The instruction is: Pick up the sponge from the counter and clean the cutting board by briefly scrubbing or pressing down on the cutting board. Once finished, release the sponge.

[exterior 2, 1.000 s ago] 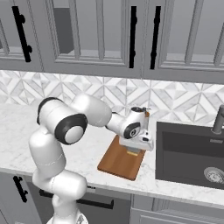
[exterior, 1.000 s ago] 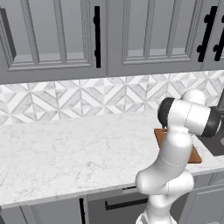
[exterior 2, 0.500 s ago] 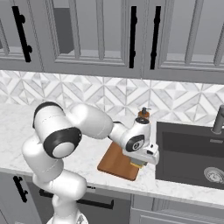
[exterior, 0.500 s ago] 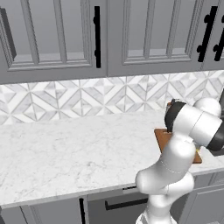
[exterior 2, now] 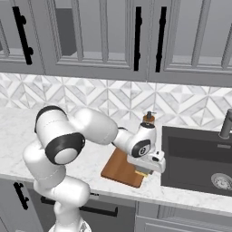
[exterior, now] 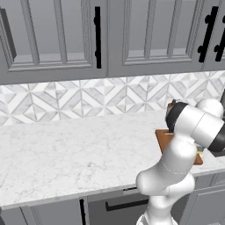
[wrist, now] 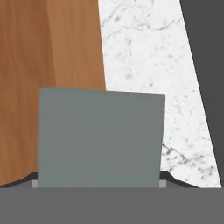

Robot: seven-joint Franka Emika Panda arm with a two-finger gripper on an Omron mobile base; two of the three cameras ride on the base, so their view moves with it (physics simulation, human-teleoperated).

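Note:
The grey-green top of the sponge [wrist: 100, 135] lies between my fingertips, half over the reddish-brown cutting board [wrist: 48, 65] and half over the white marble counter [wrist: 144, 57]. My gripper [wrist: 99, 177] is shut on the sponge. From the right base view the gripper [exterior 2: 144, 168] is low at the near right corner of the cutting board [exterior 2: 118, 166], and the yellow base of the sponge [exterior 2: 141, 172] shows under it. In the left base view my arm hides most of the cutting board [exterior: 165, 138]; a yellow bit of the sponge [exterior: 200, 152] peeks out.
A dark sink [exterior 2: 199, 154] opens just right of the board, with a faucet [exterior 2: 225, 124] at its far right. A brown soap bottle [exterior 2: 148, 118] stands behind the board by the tiled wall. The counter [exterior: 66, 149] stretches wide to the left.
The hand has swung from above the middle of the board outward and down to its near right corner beside the sink.

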